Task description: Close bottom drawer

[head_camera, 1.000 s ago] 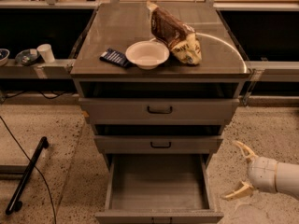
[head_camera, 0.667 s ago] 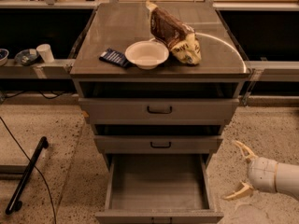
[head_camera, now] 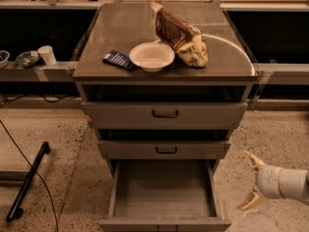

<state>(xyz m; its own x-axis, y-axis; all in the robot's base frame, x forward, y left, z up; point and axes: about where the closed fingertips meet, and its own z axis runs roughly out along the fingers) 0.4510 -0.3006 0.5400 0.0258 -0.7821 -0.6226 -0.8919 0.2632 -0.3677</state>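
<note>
The bottom drawer point(head_camera: 164, 190) of the grey metal cabinet is pulled far out, its deep tray empty and its front panel point(head_camera: 164, 224) at the lower frame edge. The two drawers above, the top one point(head_camera: 164, 114) and the middle one point(head_camera: 165, 150), sit slightly out with black loop handles. My gripper point(head_camera: 251, 182) is at the lower right, to the right of the open drawer and apart from it. Its two pale fingers point(head_camera: 254, 160) are spread open and hold nothing.
On the cabinet top point(head_camera: 120, 37) lie a white bowl point(head_camera: 152, 56), a brown and yellow snack bag point(head_camera: 182, 33) and a dark blue packet point(head_camera: 118, 60). A black bar point(head_camera: 29, 180) and a cable lie on the speckled floor at left. A shelf at left holds cups point(head_camera: 47, 54).
</note>
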